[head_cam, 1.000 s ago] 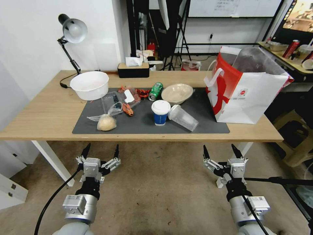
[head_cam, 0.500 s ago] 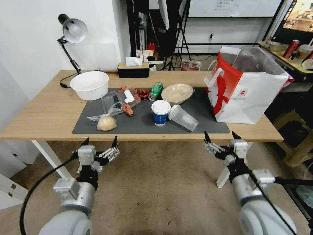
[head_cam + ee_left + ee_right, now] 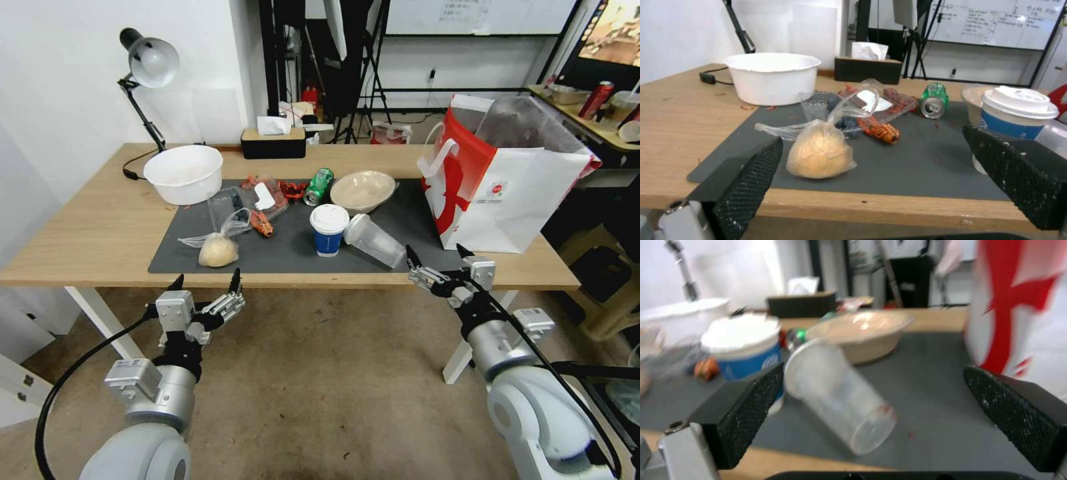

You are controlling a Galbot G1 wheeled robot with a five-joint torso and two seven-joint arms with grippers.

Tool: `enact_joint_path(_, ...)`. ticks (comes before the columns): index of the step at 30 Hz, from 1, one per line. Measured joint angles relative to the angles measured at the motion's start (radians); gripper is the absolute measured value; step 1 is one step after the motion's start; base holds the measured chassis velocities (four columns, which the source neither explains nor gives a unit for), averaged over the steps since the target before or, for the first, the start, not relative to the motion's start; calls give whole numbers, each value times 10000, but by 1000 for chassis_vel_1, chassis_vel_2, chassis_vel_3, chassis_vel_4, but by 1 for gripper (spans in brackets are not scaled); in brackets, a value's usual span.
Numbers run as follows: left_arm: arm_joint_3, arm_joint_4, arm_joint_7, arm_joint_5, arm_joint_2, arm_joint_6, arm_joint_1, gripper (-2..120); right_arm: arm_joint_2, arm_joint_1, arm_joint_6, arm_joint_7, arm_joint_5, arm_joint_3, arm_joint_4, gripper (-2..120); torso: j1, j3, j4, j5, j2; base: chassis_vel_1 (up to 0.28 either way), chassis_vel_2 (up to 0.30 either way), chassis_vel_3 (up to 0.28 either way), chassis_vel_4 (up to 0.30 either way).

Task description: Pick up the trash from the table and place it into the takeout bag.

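Trash lies on the table's (image 3: 87, 220) dark mat: a bagged tan bun (image 3: 217, 251) (image 3: 819, 154), a white-lidded blue cup (image 3: 329, 229) (image 3: 743, 344), a clear cup (image 3: 375, 242) (image 3: 839, 396) on its side, a beige bowl (image 3: 362, 191) (image 3: 861, 333) and a green can (image 3: 319, 186) (image 3: 933, 100). The takeout bag (image 3: 510, 200) (image 3: 1022, 306) stands open at the mat's right end. My left gripper (image 3: 205, 280) hangs open above the level of the front edge, facing the bun. At the front edge my right gripper (image 3: 436, 253) is open and faces the clear cup.
A white tub (image 3: 183, 173) and a desk lamp (image 3: 148, 63) stand at the back left, with a black tissue box (image 3: 273, 142) behind the mat. Red crayfish shells and clear packaging (image 3: 257, 200) lie mid-mat. A second table (image 3: 587, 113) with cans stands far right.
Both grippers have risen a little. The right one has moved furthest, up and left to the edge near the clear cup. Nothing on the table has moved.
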Motion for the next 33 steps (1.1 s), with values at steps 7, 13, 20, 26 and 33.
enact_joint_path(7, 110, 227, 86, 154, -128, -154, -93, 100, -1018, 752, 382, -1489, 637, 45, -1403, 100, 1, 0, -2, 0, 0, 0, 0, 0, 0)
enact_joint_path(13, 146, 278, 113, 413, -142, -386, 15, 100, -1332, 1490, 613, -2376, 953, -161, -2309, 100, 2, 1, 0, 1, 0, 0, 0, 0, 0)
enact_joint_path(20, 149, 271, 134, 669, -143, -561, 134, 100, -1551, 2175, 580, -2645, 801, -442, -3165, 100, 1, 1, 0, 0, 1, 0, 0, 0, 0)
enact_joint_path(26, 192, 289, 145, 946, -143, -750, 222, 100, -1638, 2986, 691, -2920, 1032, -1049, -4121, 100, 0, 0, 1, -1, 1, 0, 0, 0, 0)
enact_joint_path(33, 169, 335, 144, 982, -143, -813, 224, 100, -1470, 3324, 717, -2879, 990, -1603, -4567, 87, -1, -1, 0, -1, 1, 0, 0, 0, 0)
